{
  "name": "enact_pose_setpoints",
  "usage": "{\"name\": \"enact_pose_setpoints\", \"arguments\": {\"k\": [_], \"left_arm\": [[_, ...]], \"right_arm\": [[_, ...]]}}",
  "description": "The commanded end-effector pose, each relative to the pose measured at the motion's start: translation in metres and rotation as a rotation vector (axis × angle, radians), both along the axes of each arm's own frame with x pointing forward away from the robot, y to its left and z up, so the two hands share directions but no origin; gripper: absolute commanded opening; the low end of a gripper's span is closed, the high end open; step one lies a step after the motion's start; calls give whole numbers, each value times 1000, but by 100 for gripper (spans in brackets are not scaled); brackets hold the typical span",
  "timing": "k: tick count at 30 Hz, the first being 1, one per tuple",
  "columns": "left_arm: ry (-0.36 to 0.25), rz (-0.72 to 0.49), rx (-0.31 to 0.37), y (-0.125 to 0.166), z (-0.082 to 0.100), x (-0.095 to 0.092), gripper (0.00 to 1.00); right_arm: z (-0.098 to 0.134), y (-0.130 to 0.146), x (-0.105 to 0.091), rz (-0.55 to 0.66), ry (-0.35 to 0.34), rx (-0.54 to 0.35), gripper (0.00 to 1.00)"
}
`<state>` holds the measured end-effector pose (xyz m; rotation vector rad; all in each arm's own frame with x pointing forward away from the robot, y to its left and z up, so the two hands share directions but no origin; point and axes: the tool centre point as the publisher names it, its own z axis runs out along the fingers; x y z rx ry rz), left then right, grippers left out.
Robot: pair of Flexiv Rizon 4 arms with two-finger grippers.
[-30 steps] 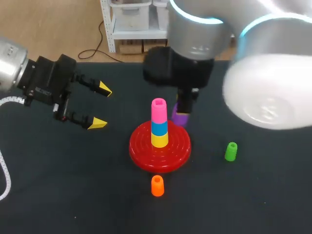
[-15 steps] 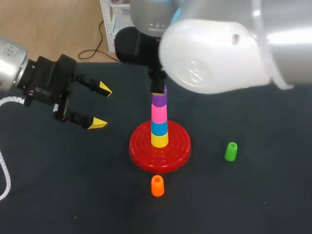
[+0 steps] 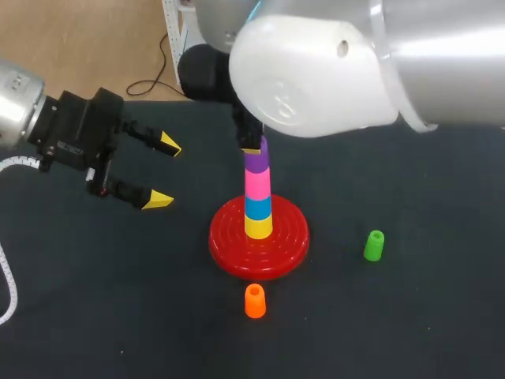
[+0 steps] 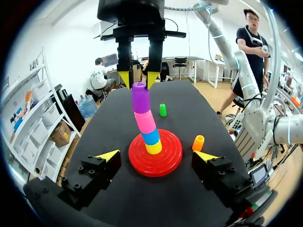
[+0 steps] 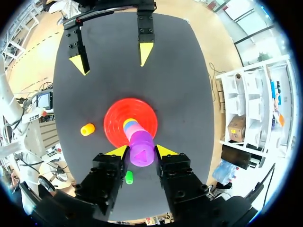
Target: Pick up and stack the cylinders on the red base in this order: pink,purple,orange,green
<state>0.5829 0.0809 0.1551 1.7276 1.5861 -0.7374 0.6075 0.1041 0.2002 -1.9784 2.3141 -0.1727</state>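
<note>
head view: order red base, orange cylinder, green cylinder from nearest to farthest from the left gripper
1. red base, just to the right of the left gripper
2. orange cylinder, toward the view's bottom, below the base
3. green cylinder, beyond the base, far right

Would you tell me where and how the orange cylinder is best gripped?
Grip the orange cylinder by its round side wall, coming straight down from above: it stands upright and alone, apart from the red base, so fingers can straddle it.

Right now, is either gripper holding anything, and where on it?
Right gripper pinches the purple cylinder by its upper sides, atop the pink cylinder; left gripper holds nothing.
</note>
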Motion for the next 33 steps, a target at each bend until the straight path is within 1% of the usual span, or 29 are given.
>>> {"name": "enact_pose_setpoints", "arguments": {"k": [1, 13, 22, 33], "left_arm": [[-4, -1, -5, 1, -1, 0, 100], [-4, -1, -5, 1, -1, 0, 100], [-4, -1, -5, 1, -1, 0, 100], [-4, -1, -5, 1, -1, 0, 100]], "right_arm": [[-3, 0, -2, 1, -5, 4, 0], [-7, -4, 4, -17, 13, 25, 0], [-12, -5, 9, -32, 51, 44, 0], [-34, -5, 7, -43, 82, 29, 0]]}}
